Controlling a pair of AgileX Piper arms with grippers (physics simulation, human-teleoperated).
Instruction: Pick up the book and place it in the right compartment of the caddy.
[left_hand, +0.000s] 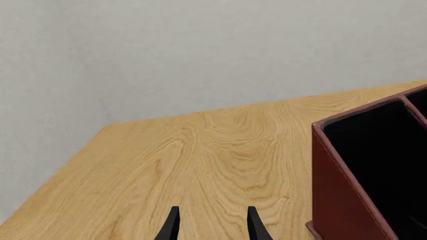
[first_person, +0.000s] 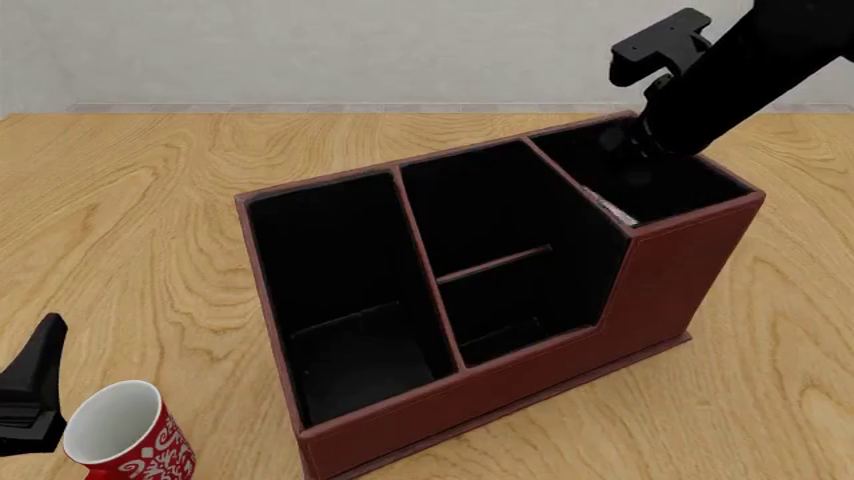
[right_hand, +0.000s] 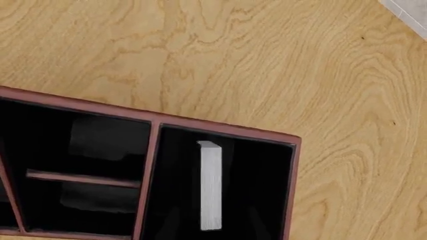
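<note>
The reddish-brown caddy (first_person: 667, 280) stands in the middle of the table. The book (right_hand: 210, 185) stands on edge inside the right compartment (right_hand: 257, 175), its white page edge facing up; in the front view only a sliver of it (first_person: 614, 212) shows. My right gripper (right_hand: 213, 222) hangs above that compartment, its dark fingers spread wide apart on either side of the book and not touching it. In the front view the right arm (first_person: 727, 75) hides its fingers. My left gripper (left_hand: 213, 225) is open over bare wood beside the caddy's low end (left_hand: 340, 175).
A red-and-white mug (first_person: 127, 440) stands at the front left, right next to the left gripper (first_person: 34, 395). The wooden table's (left_hand: 200, 150) far left corner and edge show in the left wrist view. A grey wall lies behind the table.
</note>
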